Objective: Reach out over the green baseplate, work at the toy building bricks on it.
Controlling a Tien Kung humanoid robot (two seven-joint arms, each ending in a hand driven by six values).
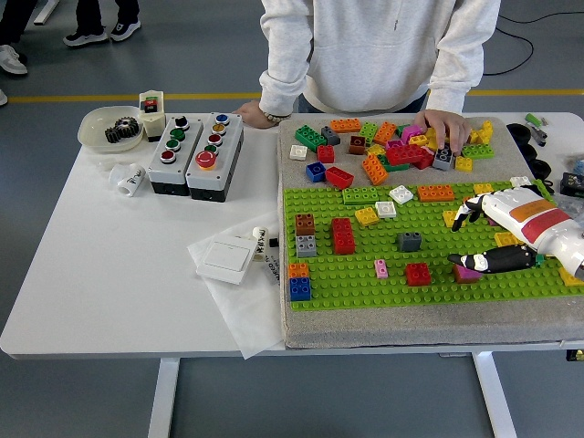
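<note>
The green baseplate (365,285) lies on a grey mat and carries several scattered bricks. My right hand (461,240) hovers over its right part, fingers spread and holding nothing. Its black thumb (484,262) stretches across the top of a magenta brick (466,273), which sits on the plate and is partly hidden. Its fingertips (468,213) point toward a yellow brick (452,219). To the left stand a small red brick (418,274), a pink one (381,268), a dark grey one (409,242) and a tall red one (344,235). My left arm is out of view.
A person stands at the far side, one hand (444,126) resting on the pile of loose bricks (383,146) beyond the plate, the other (255,113) on the table. Two button boxes (196,153), a bowl of gears (111,128) and a white switch (228,258) lie to the left.
</note>
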